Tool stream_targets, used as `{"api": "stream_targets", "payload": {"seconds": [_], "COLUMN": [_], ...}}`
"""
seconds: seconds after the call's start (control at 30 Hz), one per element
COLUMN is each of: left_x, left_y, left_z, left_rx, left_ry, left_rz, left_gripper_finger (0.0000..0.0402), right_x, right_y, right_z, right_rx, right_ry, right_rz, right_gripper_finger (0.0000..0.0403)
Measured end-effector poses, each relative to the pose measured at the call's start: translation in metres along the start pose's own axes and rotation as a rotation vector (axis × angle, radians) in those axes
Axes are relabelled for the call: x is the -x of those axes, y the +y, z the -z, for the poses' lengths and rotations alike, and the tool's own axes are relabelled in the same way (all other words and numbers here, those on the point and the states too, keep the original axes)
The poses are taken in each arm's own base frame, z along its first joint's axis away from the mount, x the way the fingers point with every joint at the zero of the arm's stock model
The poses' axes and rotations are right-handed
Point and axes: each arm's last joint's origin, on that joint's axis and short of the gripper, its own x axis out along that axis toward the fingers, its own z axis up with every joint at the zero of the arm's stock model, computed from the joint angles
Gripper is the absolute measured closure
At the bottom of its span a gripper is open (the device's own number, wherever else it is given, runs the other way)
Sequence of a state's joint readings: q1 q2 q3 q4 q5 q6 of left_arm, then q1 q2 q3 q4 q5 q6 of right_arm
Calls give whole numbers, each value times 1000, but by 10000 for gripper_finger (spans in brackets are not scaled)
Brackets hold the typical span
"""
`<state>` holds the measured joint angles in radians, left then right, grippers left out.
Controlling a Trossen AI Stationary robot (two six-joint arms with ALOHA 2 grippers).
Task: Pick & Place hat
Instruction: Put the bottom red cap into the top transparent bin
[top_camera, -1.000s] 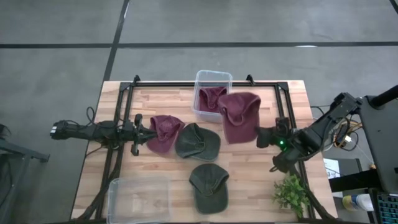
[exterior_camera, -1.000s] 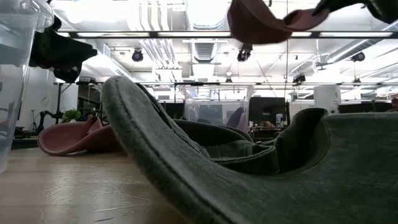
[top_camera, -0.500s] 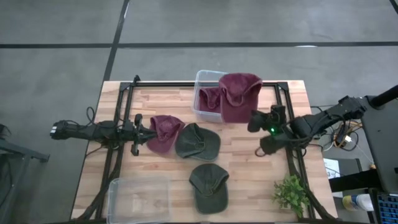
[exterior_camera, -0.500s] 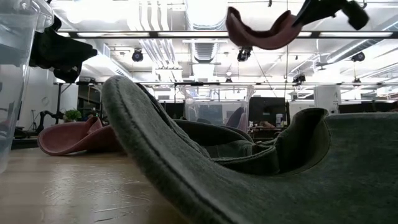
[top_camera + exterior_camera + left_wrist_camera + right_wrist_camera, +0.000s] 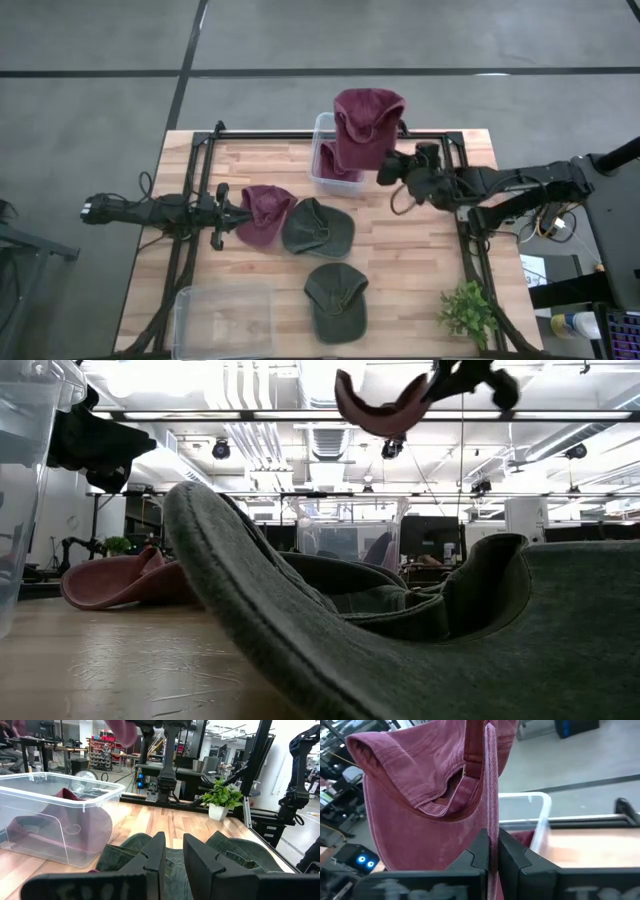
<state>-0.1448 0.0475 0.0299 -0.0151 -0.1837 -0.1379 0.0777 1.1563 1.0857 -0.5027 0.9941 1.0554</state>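
Above the far clear bin [image 5: 341,128], a maroon hat [image 5: 366,128] hung in the air, pinched by the right gripper [image 5: 388,167], whose fingers [image 5: 481,851] were pressed together on the fabric. Seen from above, the hat covered much of the bin's opening; a second maroon hat [image 5: 333,162] lay inside the bin beneath it. From table height the held hat [image 5: 368,408] showed well above the table, curved like a shallow bowl.

On the wooden table [image 5: 420,262], a third maroon hat [image 5: 263,213] lay toward the left side, just beside a dark green hat [image 5: 316,228]. Another dark green hat [image 5: 334,298] sat nearer the front edge, apart from the first. A second clear bin [image 5: 225,318] stood at the front left corner.

Left gripper [image 5: 224,213] was raised near the edge of the third maroon hat, fingers [image 5: 155,857] a narrow gap apart; whether they gripped any cloth could not be told. A small potted plant [image 5: 467,312] stood at the front right corner.
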Motion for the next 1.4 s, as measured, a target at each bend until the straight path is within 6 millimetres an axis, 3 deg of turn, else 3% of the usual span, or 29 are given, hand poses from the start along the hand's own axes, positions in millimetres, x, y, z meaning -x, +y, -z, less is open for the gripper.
{"api": "stream_targets", "payload": {"seconds": [0.2, 0.4, 0.6, 1.1, 1.4], "left_x": [0, 0, 0, 0, 0], "left_y": [0, 0, 0, 0, 0], "left_z": [0, 0, 0, 0, 0], "left_rx": [0, 0, 0, 0, 0], "left_ry": [0, 0, 0, 0, 0], "left_rz": [0, 0, -1, -1, 0], "left_gripper_finger": [342, 342, 342, 342, 342], "right_x": [-40, -84, -112, -144, -142], "right_y": [2, -7, -12, -14, -14], "right_z": [1, 17, 36, 54, 50], "right_rx": [-12, -59, -83, -72, -42], "right_ry": [26, 159, 263, 376, 397], "right_rz": [34, 102, 143, 186, 188], "right_gripper_finger": [390, 390, 390, 385, 276]}}
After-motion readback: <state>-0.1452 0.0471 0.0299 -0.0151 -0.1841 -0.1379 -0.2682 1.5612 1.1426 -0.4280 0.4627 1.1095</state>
